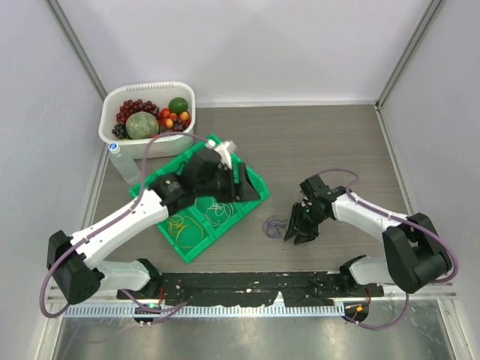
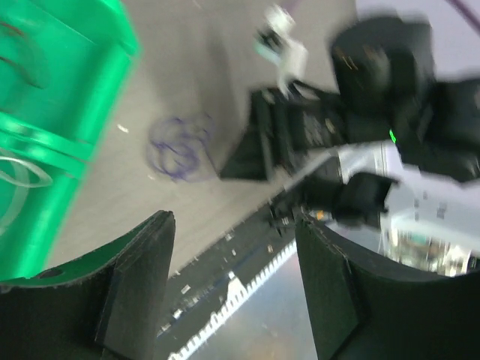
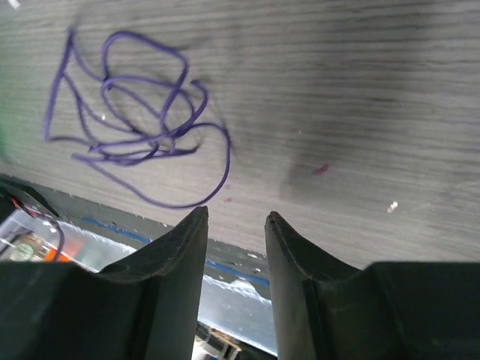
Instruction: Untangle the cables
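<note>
A tangle of purple cable (image 1: 274, 225) (image 3: 135, 112) (image 2: 178, 146) lies on the wooden table, between the two arms. Other cables lie in the green tray (image 1: 251, 180) (image 2: 52, 112): a yellow loop (image 1: 180, 225) in one compartment and pale and green loops (image 1: 217, 211) in the one beside it. My left gripper (image 1: 247, 187) (image 2: 232, 220) hangs open over the tray's right end with nothing between its fingers. My right gripper (image 1: 298, 234) (image 3: 235, 216) sits just right of the purple tangle, jaws part-way apart and empty, with the cable beyond its left fingertip.
A white tub of fruit (image 1: 148, 112) stands at the back left, with a plastic bottle (image 1: 124, 161) beside it. A black rail (image 1: 247, 289) runs along the near edge. Grey walls close in the table on three sides.
</note>
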Robot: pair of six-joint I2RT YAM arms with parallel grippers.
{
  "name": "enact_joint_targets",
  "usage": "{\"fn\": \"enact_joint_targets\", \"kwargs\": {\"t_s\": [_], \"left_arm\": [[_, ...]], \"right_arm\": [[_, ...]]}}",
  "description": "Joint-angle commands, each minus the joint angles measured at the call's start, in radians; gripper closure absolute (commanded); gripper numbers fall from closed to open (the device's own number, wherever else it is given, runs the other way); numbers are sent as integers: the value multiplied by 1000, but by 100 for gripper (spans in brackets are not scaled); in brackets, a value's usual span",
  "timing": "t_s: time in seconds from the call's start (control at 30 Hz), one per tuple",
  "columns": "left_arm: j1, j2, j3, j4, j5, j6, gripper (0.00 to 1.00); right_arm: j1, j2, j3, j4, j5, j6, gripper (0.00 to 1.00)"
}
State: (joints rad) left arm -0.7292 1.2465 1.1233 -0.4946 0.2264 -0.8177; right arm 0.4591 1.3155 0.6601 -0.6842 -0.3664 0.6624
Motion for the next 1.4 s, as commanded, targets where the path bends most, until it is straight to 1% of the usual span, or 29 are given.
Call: {"fn": "enact_joint_targets", "kwargs": {"t_s": [0.0,0.1,0.2,0.27,0.5,0.7,0.8,0.9,1.03,1.07,1.1,1.17,1.2,1.27,1.3,1.37], "left_arm": [[-192,-6,-40,149,-111,-92,31],[-268,68,-17,148,-165,-92,31],[-297,125,33,128,-171,-90,33],[-315,149,53,123,-168,-93,34],[-334,145,43,128,-156,-98,36],[-334,107,16,146,-167,-116,32],[-335,88,9,140,-174,-120,31],[-335,62,-8,140,-188,-123,29],[-334,31,-20,120,-216,-127,23],[-334,30,-22,113,-217,-126,21],[-335,27,-20,100,-217,-126,17],[-335,27,-19,88,-217,-124,14],[-335,25,-19,85,-217,-123,14],[-335,25,-20,82,-213,-123,14],[-335,22,-20,79,-213,-121,14],[-335,18,-20,76,-208,-120,14]], "right_arm": [[1,24,-66,153,-46,159,58],[3,14,-115,216,-65,241,56],[-2,-16,-165,259,-65,328,54],[-3,-38,-177,264,-63,353,53],[-45,-148,-220,242,-68,427,50],[-46,-116,-269,342,-132,554,51],[-53,-139,-251,312,-121,546,51],[-63,-162,-232,246,-120,511,50],[-65,-191,-229,232,-147,497,43],[-66,-194,-229,233,-161,494,42],[-66,-196,-225,235,-166,494,42],[-66,-211,-209,227,-166,493,40],[-68,-226,-199,221,-151,494,39],[-68,-240,-191,216,-115,508,34],[-68,-233,-191,218,-99,516,29],[-69,-204,-194,250,-101,552,28]]}}
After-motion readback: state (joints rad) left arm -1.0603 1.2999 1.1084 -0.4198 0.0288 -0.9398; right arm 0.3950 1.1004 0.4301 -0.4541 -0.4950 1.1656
